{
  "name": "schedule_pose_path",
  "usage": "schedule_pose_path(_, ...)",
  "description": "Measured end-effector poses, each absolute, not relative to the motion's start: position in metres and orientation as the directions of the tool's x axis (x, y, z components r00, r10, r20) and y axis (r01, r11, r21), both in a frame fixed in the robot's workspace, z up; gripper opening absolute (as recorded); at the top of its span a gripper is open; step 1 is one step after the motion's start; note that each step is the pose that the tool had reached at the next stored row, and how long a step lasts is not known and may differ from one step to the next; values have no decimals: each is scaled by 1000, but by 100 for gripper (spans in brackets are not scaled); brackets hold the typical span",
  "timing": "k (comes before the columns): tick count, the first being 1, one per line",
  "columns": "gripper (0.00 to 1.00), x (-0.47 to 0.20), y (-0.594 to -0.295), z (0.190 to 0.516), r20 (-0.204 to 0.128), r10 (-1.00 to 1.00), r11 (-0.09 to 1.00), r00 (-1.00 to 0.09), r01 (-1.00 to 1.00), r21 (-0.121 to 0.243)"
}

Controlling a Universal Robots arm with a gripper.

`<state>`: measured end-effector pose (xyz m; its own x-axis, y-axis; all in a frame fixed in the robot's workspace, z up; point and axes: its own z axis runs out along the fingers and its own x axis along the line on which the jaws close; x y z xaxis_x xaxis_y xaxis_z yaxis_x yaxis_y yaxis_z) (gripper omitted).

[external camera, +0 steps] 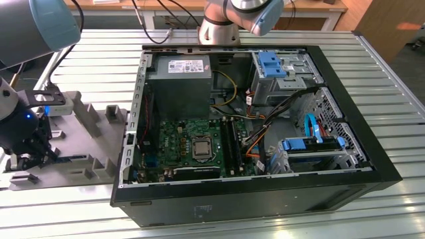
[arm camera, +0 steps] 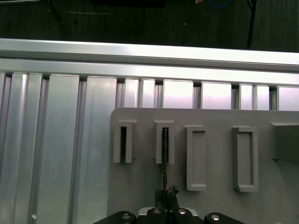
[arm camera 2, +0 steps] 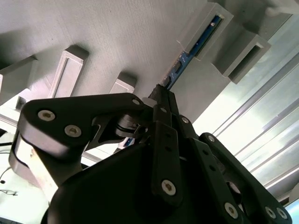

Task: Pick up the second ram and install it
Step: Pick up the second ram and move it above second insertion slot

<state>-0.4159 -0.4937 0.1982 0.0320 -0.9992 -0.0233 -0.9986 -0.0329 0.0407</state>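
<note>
Tool [arm camera 2: 161,93] is low over the grey holder [arm camera 2: 117,37]. Its fingers are pressed together on the near end of the second ram [arm camera 2: 182,65], pinching it, as far as both wrist views show. In the exterior view the tool [external camera: 28,158] sits over the holder's end farthest from the computer case [external camera: 232,211].

Second ram stands on edge in one of the holder's slots. It is a blue board with its far end inside the slot's raised collar and its near end between the fingers. In the first wrist view it reads as a thin dark line [arm camera: 164,156] in the second slot in from the holder's edge. One narrow slot lies toward that edge, and two wider ones lie on the other side.

Holder lies flat on the ribbed aluminium surface [arm camera: 60,140].

Past the holder, on the exterior view's right and just beside it, is the black case lying open. Inside are the green motherboard [external camera: 186,144] and the long black slot strips [external camera: 229,144]. The arm's base [external camera: 219,27] stands beyond the case.
</note>
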Motion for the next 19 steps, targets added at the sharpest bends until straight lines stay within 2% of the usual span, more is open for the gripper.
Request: schedule_pose_path(19,12,-416,-494,203,-23,-999,-33,32,-999,41)
